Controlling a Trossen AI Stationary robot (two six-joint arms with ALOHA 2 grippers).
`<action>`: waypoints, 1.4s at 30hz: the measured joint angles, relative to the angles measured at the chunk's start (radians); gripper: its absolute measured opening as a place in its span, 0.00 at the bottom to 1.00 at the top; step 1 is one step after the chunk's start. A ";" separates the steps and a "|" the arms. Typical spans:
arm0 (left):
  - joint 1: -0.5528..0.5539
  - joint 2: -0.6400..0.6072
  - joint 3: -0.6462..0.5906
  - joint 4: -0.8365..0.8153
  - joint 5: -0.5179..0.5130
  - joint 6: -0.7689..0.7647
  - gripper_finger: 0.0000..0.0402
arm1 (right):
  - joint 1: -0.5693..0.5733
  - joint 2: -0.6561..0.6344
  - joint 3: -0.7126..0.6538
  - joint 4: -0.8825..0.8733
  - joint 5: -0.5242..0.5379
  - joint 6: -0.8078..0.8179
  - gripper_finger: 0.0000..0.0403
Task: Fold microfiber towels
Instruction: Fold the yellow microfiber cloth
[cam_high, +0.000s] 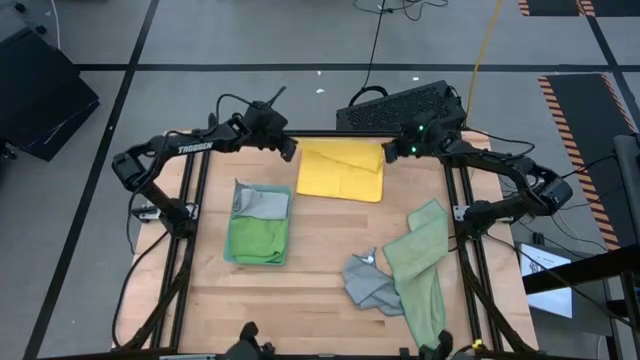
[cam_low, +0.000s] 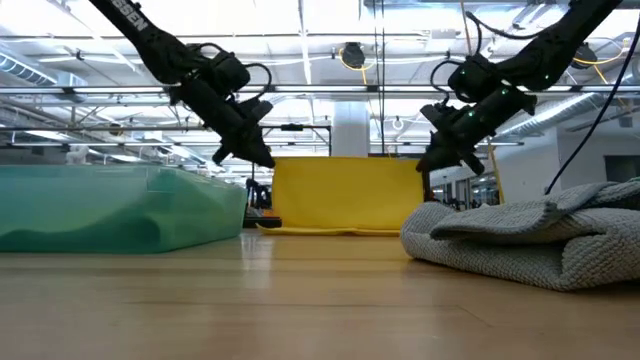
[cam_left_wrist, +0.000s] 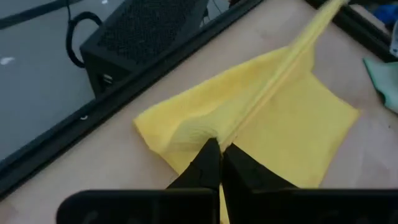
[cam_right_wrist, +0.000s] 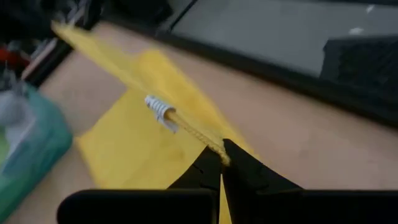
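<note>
A yellow towel (cam_high: 340, 172) stands at the far middle of the table, lifted along its far edge between my two grippers. In the low view the yellow towel (cam_low: 350, 195) hangs like a sheet, with its lower part on the wood. My left gripper (cam_high: 290, 150) is shut on the towel's left end, and my right gripper (cam_high: 388, 152) is shut on its right end. A grey towel (cam_high: 368, 285) and a sage green towel (cam_high: 422, 262) lie crumpled at the near right. My left gripper pinches the yellow towel's raised edge at its left corner (cam_left_wrist: 235, 132) between its two fingers, slanting down from the table's left. The edge runs taut away from the fingers, and the cloth below spreads onto the table. My right gripper pinches the same raised edge at its right corner (cam_right_wrist: 210, 144) between its two fingers, slanting down from the table's right. A white tag (cam_right_wrist: 160, 111) sticks out of that edge a little way along. The edge is taut toward the other gripper.
A teal tray (cam_high: 232, 255) at the middle left holds a folded bright green towel (cam_high: 256, 238) and a grey one (cam_high: 262, 203). A black box (cam_high: 400, 105) sits just beyond the far edge. Bare wood lies at the near left.
</note>
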 joint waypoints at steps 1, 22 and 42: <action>0.007 0.009 0.000 0.026 0.010 -0.002 0.01 | -0.020 0.011 0.000 0.021 0.001 0.000 0.00; 0.021 0.031 0.002 0.205 0.077 -0.083 0.01 | -0.175 0.118 0.300 -0.035 -0.068 0.050 0.00; 0.001 0.031 0.001 0.056 0.072 -0.012 0.01 | -0.150 0.118 0.115 -0.105 -0.203 0.112 0.00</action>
